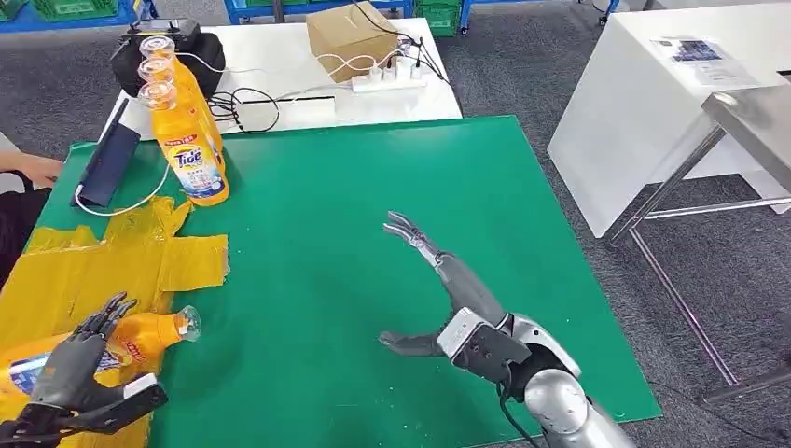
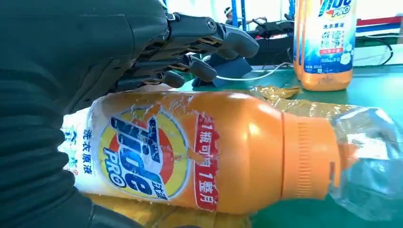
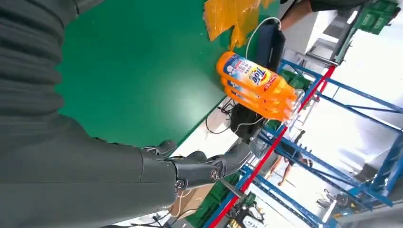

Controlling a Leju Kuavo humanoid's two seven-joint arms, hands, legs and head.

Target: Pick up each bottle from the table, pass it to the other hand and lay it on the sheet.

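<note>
green table [image 1: 373, 233]: crumpled yellow sheet [image 1: 112, 266] at near-left with one bottle [image 1: 121, 343] lying on it, standing bottles [image 1: 187, 140] and dark tablet [image 1: 107, 168] at far-left.

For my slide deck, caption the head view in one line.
Left hand rests on a lying bottle on the yellow sheet; right hand open.

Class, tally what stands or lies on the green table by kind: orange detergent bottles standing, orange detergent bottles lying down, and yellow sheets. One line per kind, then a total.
Standing detergent bottles: 3
Lying detergent bottle, on the sheet, under the left hand: 1
Yellow sheet: 1
Total: 5
</note>
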